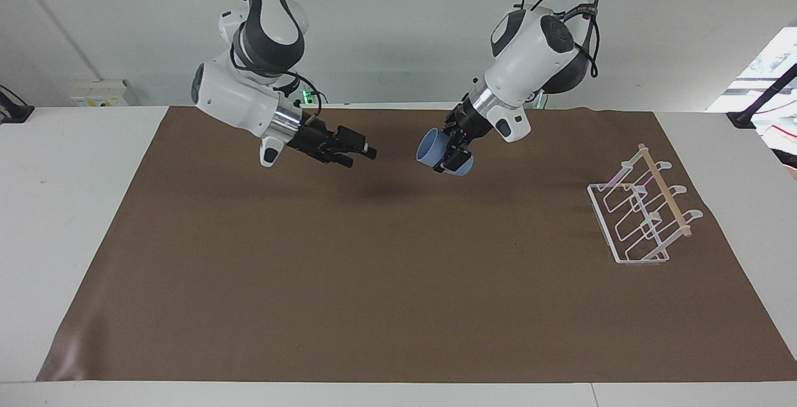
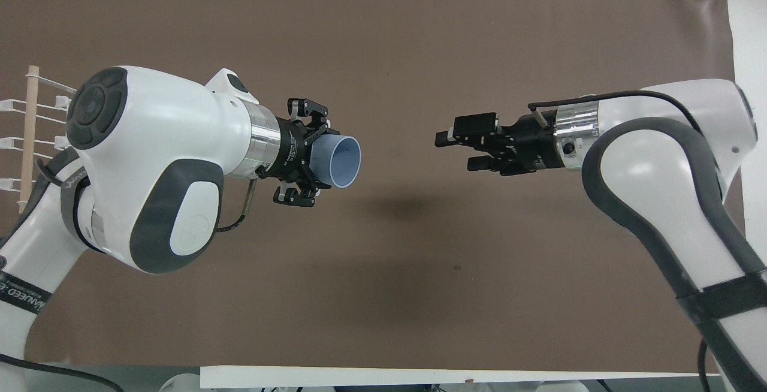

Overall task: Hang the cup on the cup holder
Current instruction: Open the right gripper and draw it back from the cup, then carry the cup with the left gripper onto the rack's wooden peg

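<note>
- A big brown mat (image 1: 398, 257) is spread over the white table (image 1: 68, 208). Nothing is seen on the mat between the cup and the cup holder.
- A white box (image 1: 99, 93) is seen on the wall at the upper left of the facing view.
- The cup (image 1: 436, 152) (image 2: 338, 161) is light blue, plain and without a handle. It is held on its side in the air, over the upper middle of the mat, with its open mouth turned to the right gripper.
- The cup is clamped by the left gripper (image 1: 453, 157) (image 2: 308, 161).
- The right gripper (image 1: 361, 153) (image 2: 449, 149) is held in the air, well apart from the cup. Its fingers are spread and nothing is held.
- The cup holder (image 1: 641, 214) (image 2: 30, 140) is made of white wire with a wooden rod on top. It is seen at the right of the facing view, on the mat.
</note>
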Robot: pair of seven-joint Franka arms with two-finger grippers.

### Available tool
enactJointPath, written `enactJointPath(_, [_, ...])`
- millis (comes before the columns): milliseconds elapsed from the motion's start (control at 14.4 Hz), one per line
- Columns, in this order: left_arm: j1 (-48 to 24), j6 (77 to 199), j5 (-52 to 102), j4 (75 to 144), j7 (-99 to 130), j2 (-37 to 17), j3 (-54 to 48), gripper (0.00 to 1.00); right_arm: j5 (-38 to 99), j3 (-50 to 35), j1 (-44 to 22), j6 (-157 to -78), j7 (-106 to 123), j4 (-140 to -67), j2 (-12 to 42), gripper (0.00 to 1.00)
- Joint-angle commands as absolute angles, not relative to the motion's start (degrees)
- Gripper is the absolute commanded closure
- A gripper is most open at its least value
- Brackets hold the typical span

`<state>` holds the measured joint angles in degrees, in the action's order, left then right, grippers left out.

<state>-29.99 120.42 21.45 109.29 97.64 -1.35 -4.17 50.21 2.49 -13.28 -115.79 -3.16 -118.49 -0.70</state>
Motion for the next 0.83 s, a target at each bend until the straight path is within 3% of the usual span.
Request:
enactJointPath(0, [-30.85, 114.72, 5.26, 107.14, 97.12, -2.02, -3.60, 1.00, 35.83, 2.11, -11.35, -114.79, -3.34, -117.86, -2.19, 0.01])
enactJointPath(347, [-31.55, 104.61, -27.10, 107.66, 97.73, -2.20, -3.60, 1.00, 12.34, 1.94, -5.38, -113.83, -2.82, -113.40, -2.90, 0.01])
enactJointPath(556, [-32.69, 96.08, -49.41, 108.98, 103.68, -4.91, -3.60, 1.00, 5.47, 2.02, -2.38, -103.23, -2.46, -105.94, -2.46, 0.01])
enactJointPath(764, [-31.91, 87.40, -67.18, 107.50, 112.46, -12.45, -3.17, 1.00, 2.03, 2.02, -0.09, -93.20, -2.03, -96.80, -1.32, 0.01])
